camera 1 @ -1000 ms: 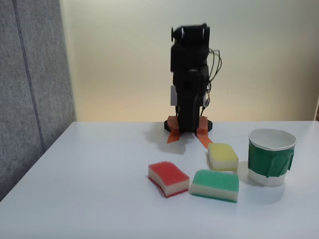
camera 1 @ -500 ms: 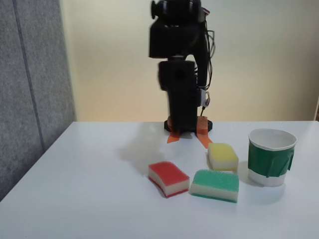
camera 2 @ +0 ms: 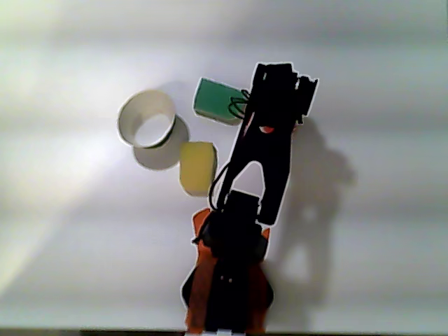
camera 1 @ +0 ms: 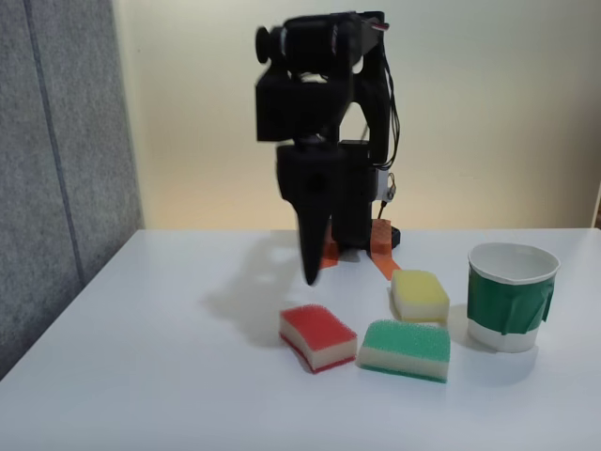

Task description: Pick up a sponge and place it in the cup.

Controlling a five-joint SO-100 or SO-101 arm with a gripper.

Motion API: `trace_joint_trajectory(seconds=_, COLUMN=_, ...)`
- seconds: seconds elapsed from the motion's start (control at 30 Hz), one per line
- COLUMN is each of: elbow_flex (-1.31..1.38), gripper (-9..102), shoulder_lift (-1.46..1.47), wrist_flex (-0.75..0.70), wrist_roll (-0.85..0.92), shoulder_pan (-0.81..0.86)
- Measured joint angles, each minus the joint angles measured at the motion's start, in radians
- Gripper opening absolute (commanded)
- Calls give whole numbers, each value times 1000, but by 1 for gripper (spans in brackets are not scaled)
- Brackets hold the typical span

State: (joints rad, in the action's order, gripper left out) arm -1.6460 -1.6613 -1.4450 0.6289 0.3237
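Motion of the arm was seen in the fixed view: within one second it was unfolded from its upright rest pose and swung forward, and the gripper [camera 1: 310,268] was lowered to a point just behind and above the sponge [camera 1: 317,335], not touching it. This was judged as the approach, with the grasp not yet begun. Whether the jaws were open or closed could not be told, because they were seen as one dark tapered shape. The sponge lay on the table [camera 1: 160,357], beside a green sponge [camera 1: 407,349] and near a yellow one [camera 1: 420,294]; the cup [camera 1: 510,296] stood apart at the right, empty. No brand or writing could be read.
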Motion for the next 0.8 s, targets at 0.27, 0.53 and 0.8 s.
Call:
trace_joint_trajectory(seconds=0.27, elbow_flex=-80, gripper=6, shoulder_lift=15, wrist_flex=8, wrist_roll=-6, shoulder_pan=17)
trace_joint_trajectory(seconds=0.53, elbow_flex=104, gripper=17, shoulder_lift=155, wrist_flex=-11, wrist_roll=17, shoulder_pan=44)
trace_joint_trajectory(seconds=0.8, elbow_flex=258, gripper=39, shoulder_lift=261, wrist_flex=-2, wrist_roll=-12, shoulder_pan=28)
